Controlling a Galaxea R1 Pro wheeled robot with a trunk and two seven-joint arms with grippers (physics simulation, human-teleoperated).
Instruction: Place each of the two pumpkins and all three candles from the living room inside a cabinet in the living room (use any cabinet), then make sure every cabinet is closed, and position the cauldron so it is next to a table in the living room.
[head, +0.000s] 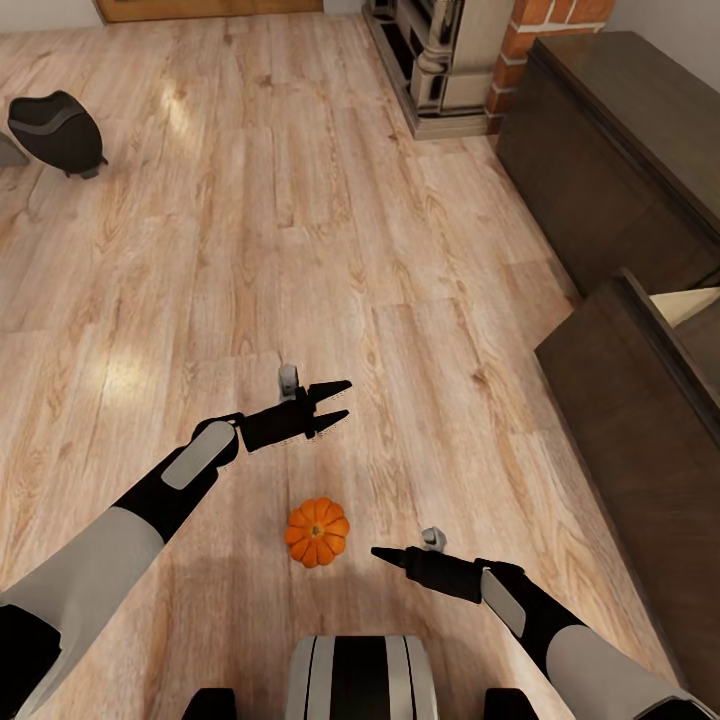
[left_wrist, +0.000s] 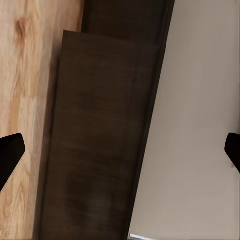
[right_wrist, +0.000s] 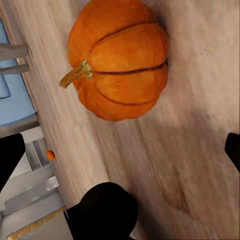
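Head view: one pumpkin (head: 317, 532) sits on the wood floor (head: 300, 230) just in front of the robot's base, between the two arms and well apart from the long dark cabinet (head: 640, 400) along the floor's right edge. The right tool (head: 384, 553) is low beside the pumpkin, its tip pointing at it but not touching; from this angle I cannot tell whether it is open, but in the right wrist view its two dark fingertips stand wide apart at the picture's edges with the pumpkin (right_wrist: 117, 57) ahead and not between them, so it is open and empty. The left tool (head: 338, 400) hovers above the floor beyond the pumpkin, its jaws parted and holding nothing; its wrist view looks at the cabinet's dark wood front (left_wrist: 100, 140). The step in hand looks like picking up this pumpkin with the right tool. To do it well, the tool should move forward until the round body sits squarely between the fingers, low on the belly rather than on the stem (right_wrist: 76, 73), then close gently so it does not roll away. One cabinet drawer (head: 685, 303) looks to be open, showing a pale inside; what lies in it is hidden. The black cauldron (head: 55, 130) stands near the floor's far left edge; its contents cannot be seen.
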